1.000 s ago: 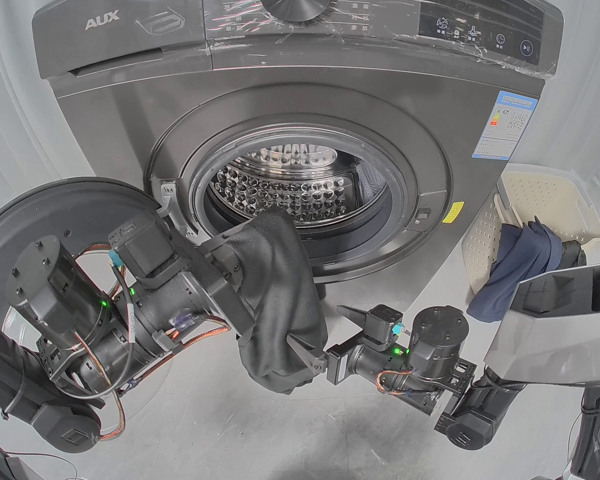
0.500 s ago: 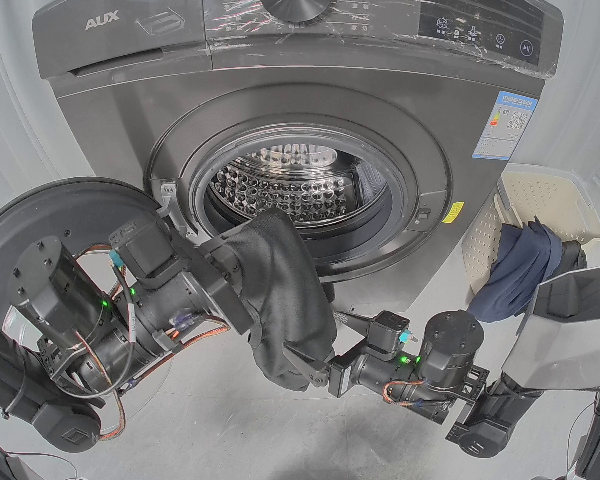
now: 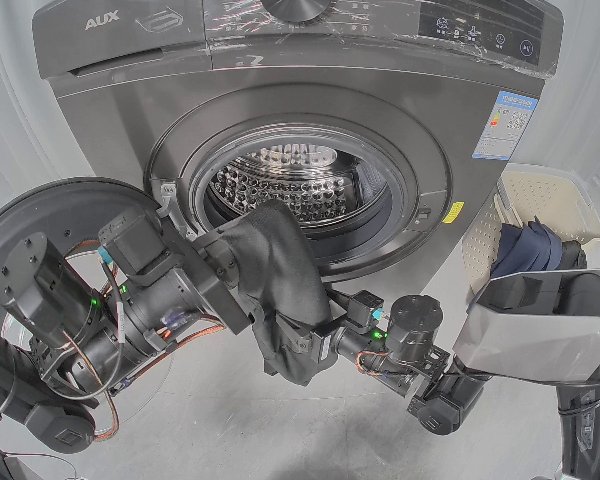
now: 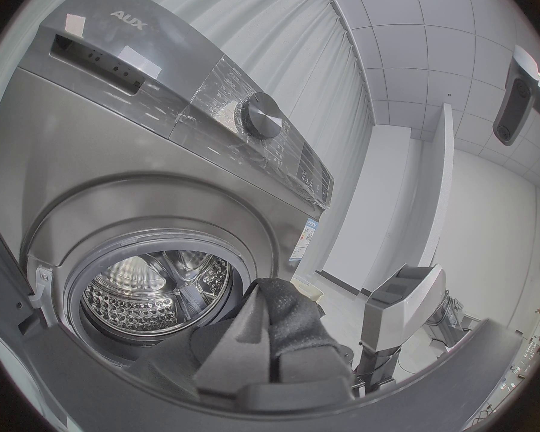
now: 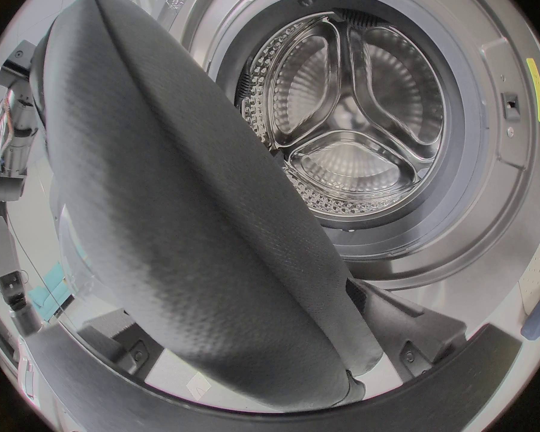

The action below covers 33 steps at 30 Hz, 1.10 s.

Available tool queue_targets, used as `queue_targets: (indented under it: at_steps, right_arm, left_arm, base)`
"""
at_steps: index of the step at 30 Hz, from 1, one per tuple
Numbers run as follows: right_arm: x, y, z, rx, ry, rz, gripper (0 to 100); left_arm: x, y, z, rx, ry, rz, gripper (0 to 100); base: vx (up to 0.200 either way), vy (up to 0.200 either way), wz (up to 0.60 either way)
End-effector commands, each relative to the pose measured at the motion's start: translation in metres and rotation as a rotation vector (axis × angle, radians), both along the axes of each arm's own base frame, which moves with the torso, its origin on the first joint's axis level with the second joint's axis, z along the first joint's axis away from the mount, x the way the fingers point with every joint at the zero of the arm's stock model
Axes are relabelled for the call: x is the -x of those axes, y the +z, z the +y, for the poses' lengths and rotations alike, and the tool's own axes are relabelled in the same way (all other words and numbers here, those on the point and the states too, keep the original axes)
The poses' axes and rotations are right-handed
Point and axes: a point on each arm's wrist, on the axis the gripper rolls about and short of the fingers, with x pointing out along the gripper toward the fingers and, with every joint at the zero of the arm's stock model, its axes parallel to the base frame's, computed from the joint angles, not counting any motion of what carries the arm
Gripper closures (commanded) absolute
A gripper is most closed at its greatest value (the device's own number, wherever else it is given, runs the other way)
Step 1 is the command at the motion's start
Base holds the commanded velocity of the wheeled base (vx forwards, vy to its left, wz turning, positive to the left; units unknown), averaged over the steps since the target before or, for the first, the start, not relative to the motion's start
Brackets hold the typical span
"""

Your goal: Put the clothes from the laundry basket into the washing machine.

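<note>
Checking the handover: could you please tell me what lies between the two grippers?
A dark garment hangs between the left gripper, which holds its top, and the right gripper at its lower part; the head view shows it.

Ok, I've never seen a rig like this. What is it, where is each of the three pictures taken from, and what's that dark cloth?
It is a two-armed robot facing a front-loading washing machine whose door is swung open. The wide picture comes from a camera on the robot's head, looking down at its own arms. The other two come from cameras on each wrist, looking past the gripper toward the drum. The left gripper is shut on a dark garment, holding it up before the opening. The right gripper, lower down, is open with the hanging cloth draped across it. On the robot's right stands the laundry basket with blue clothes in it.
</note>
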Motion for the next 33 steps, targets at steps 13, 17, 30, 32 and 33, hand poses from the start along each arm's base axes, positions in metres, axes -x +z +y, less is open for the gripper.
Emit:
queue_targets:
  at_steps: [13,17,30,32,33]
  right_arm:
    - [0.000,0.031,-0.036,-0.033,-0.082,-0.017,100]
    - [0.013,0.055,-0.056,-0.057,-0.131,-0.036,100]
    - [0.062,0.120,-0.086,-0.218,-0.166,-0.111,100]
    - [0.063,0.122,-0.086,-0.222,-0.163,-0.115,100]
    - [0.064,0.124,-0.086,-0.226,-0.161,-0.121,100]
  left_arm:
    - [-0.016,-0.007,0.014,-0.013,0.082,0.025,100]
    - [-0.029,-0.014,0.024,-0.029,0.140,0.047,100]
    - [-0.030,-0.045,0.029,-0.111,0.160,0.149,100]
    - [-0.030,-0.053,0.030,-0.134,0.162,0.177,100]
    - [-0.030,-0.060,0.029,-0.151,0.160,0.197,100]
  base:
    - [0.000,0.000,0.00]
    - [0.000,0.000,0.00]
    - [0.000,0.000,0.00]
    - [0.000,0.000,0.00]
    - [0.000,0.000,0.00]
